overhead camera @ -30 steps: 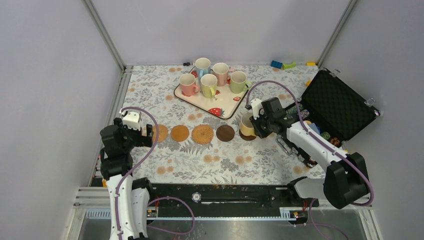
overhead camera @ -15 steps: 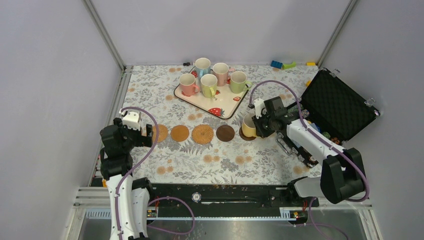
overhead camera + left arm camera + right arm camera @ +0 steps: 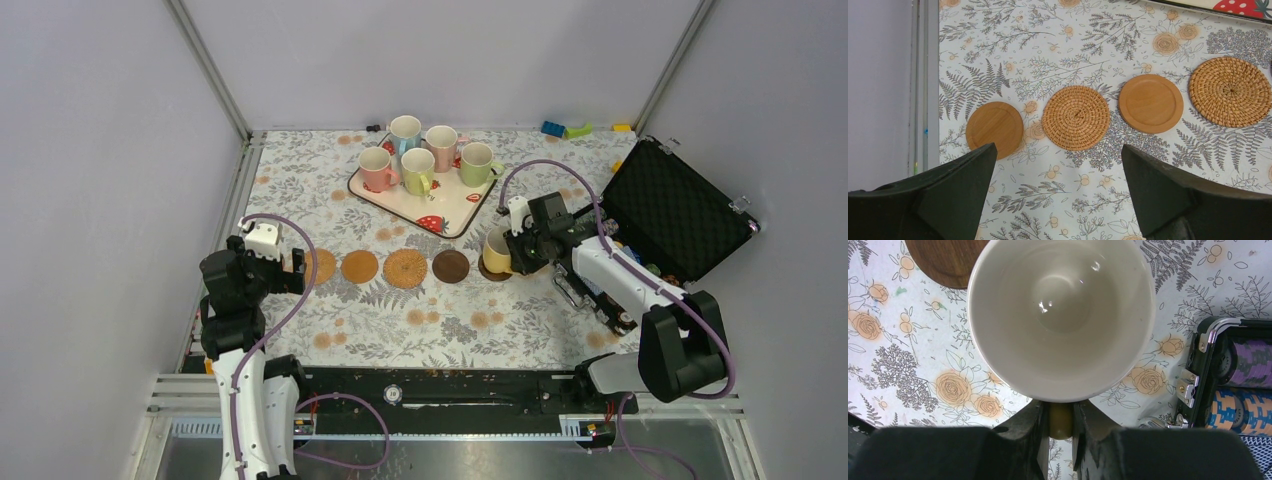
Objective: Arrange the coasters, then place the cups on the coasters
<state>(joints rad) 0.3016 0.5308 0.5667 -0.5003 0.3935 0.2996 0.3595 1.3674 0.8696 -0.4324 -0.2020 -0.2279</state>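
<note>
A row of coasters lies mid-table: tan (image 3: 995, 127), woven (image 3: 1076, 117), tan (image 3: 360, 267), woven (image 3: 405, 268), dark brown (image 3: 451, 265). Another dark brown coaster (image 3: 484, 271) peeks out under the yellow cup (image 3: 497, 250). My right gripper (image 3: 522, 250) is shut on that cup's handle (image 3: 1060, 421); the white inside (image 3: 1062, 315) fills the right wrist view. Whether the cup rests on the coaster or hovers over it I cannot tell. Several other cups (image 3: 418, 170) stand on the strawberry tray (image 3: 450, 215). My left gripper (image 3: 1058, 150) hangs open above the row's left end, holding nothing.
An open black case (image 3: 670, 210) with poker chips (image 3: 1243, 385) lies close to the right of the yellow cup. Small toy bricks (image 3: 565, 129) sit at the back wall. Metal frame rails run along the left edge (image 3: 923, 100).
The right arm has shifted slightly with the yellow cup, and a little more of the dark coaster shows at the cup's left. The left arm has not moved.
</note>
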